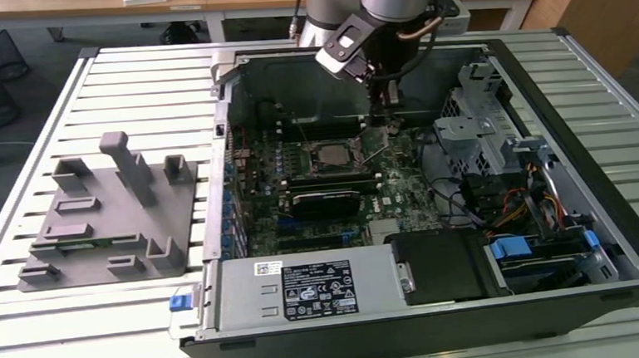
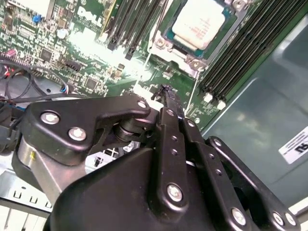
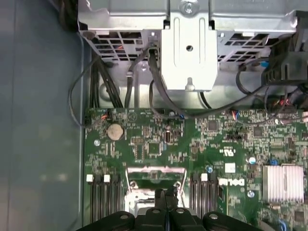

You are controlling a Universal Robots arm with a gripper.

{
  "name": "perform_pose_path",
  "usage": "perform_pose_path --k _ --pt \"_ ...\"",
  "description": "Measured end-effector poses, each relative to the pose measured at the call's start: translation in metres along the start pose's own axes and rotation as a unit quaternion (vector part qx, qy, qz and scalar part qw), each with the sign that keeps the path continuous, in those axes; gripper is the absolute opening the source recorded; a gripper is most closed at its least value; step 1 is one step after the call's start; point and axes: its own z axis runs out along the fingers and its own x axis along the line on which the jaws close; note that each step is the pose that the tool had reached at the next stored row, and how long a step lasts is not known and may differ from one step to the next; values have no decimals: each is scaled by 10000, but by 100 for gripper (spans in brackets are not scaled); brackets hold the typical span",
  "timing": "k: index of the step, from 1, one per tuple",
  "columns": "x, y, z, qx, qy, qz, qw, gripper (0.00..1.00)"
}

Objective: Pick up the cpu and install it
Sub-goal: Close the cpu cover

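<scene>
Pale silvery cpu [image 2: 199, 24], flat and square, matte metal top, lying in the shiny steel socket frame [image 2: 161, 43] on the glossy green motherboard [image 2: 91, 57], flanked by long black memory slots [image 2: 240, 53]. Black jointed hand [image 2: 165, 91] pressed together, pinching nothing, tips just beside the frame.

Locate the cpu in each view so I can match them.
Exterior view: cpu in the socket frame, mid-motherboard.
Second wrist view: pale square past the gripper tips.
First wrist view: cannot tell; socket frame sits at the gripper tips.
Shared landmark: black memory slots flanking the socket frame.
</scene>
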Motion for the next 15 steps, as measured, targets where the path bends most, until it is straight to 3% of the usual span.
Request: perform_pose_path --k 7,15 --pt "6 85 67 0 -1 0 10000 11" --pt "68 183 117 0 1 -37 10000 11"
